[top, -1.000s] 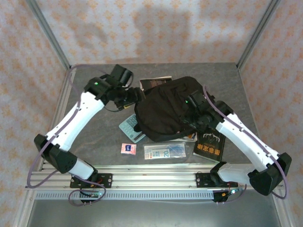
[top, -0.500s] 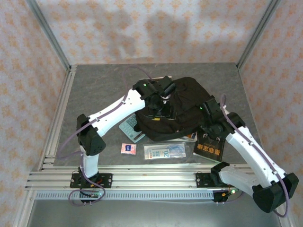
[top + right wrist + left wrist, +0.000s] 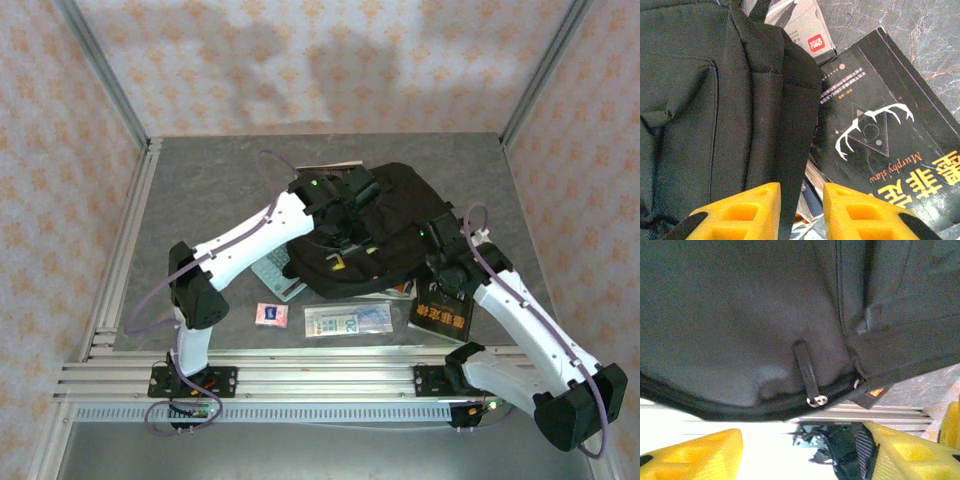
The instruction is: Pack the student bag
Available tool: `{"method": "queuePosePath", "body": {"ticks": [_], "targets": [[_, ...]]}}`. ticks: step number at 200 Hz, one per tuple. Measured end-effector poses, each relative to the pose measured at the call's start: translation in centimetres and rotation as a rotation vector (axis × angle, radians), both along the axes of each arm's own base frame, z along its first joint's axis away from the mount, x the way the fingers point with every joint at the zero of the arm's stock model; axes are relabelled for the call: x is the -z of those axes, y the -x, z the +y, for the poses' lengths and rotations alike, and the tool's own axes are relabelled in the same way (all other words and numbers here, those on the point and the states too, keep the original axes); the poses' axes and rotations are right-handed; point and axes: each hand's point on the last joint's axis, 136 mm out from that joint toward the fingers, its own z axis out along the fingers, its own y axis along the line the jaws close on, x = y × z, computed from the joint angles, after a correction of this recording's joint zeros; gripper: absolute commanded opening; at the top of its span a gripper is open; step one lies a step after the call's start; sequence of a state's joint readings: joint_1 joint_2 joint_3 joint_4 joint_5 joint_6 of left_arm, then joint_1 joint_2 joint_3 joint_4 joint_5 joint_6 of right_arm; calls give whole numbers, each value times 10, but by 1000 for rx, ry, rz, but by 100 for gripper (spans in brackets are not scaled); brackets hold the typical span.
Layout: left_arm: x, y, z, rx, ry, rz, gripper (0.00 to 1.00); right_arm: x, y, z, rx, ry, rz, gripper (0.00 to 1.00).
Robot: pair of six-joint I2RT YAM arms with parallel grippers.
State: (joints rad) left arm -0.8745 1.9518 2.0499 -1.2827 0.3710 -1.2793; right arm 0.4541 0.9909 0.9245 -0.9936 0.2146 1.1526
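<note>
The student bag (image 3: 385,225), black and soft, lies in the middle of the table. My left gripper (image 3: 340,258) reaches over it to its near edge. In the left wrist view the bag's fabric (image 3: 740,315) and its zip pull (image 3: 816,400) lie just ahead of the left gripper (image 3: 800,455), which is open with nothing between its yellow fingers (image 3: 695,455). My right gripper (image 3: 801,212) is at the bag's right side. A black fold of the bag's edge (image 3: 795,150) runs between its fingers, touching the left one, with a gap to the right one.
A black book with a white antler design (image 3: 440,310) (image 3: 880,140) lies right of the bag, partly under it. A calculator (image 3: 270,272), a pink eraser (image 3: 270,314) and a clear pouch (image 3: 347,320) lie in front. Another book (image 3: 325,172) shows behind the bag.
My left arm swung from the left side over the bag to its near edge. My right gripper's jaws narrowed round the bag's right edge.
</note>
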Motion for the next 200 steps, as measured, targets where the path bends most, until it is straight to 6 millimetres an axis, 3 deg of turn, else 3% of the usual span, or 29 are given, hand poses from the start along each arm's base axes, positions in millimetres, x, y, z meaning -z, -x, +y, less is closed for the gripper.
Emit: {"method": "queuePosePath", "body": {"ticks": [40, 107, 144, 200], "targets": [[9, 3, -15, -66, -8, 41, 60, -2, -5, 1, 14, -6, -26, 27], [53, -13, -17, -94, -101, 89, 57, 0, 0, -4, 37, -12, -42, 27], [58, -13, -12, -80, -129, 95, 47, 9, 5, -6, 57, -16, -26, 26], [70, -13, -11, -64, -170, 112, 48, 17, 7, -3, 71, -44, -15, 25]]}}
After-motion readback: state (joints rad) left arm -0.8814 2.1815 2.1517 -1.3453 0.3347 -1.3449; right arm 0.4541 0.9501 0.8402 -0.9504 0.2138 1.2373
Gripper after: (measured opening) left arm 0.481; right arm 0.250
